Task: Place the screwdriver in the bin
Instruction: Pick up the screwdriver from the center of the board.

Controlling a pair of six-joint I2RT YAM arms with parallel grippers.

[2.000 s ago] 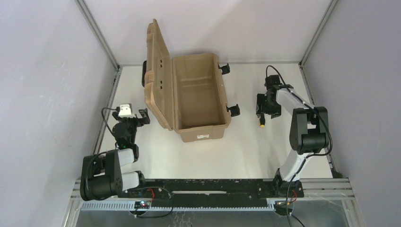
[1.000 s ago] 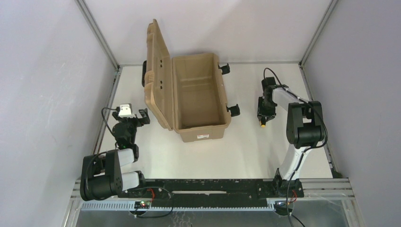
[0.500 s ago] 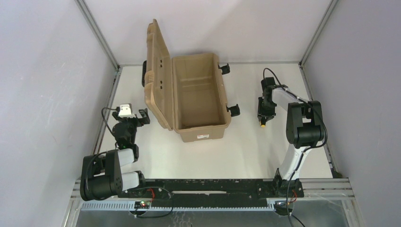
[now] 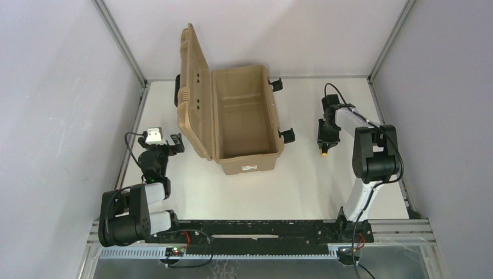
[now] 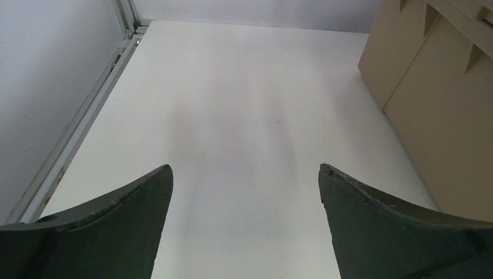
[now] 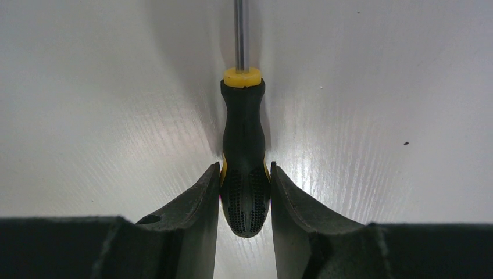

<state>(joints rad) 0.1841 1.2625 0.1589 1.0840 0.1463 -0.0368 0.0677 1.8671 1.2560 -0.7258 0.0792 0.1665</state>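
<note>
With right gripper [image 6: 244, 173] clamped on screwdriver [image 6: 244, 125] handle, treat grasp as done and lift, carry and release into open bin [image 4: 248, 166] as pending, with left gripper [image 5: 244, 170] spread and empty.

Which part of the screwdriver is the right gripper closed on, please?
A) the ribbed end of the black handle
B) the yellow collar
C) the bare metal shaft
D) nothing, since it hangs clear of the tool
A: the right wrist view shows the right gripper with a finger pressed on each side of the screwdriver at the ribbed end of its handle; collar and shaft lie beyond the fingertips.
</note>
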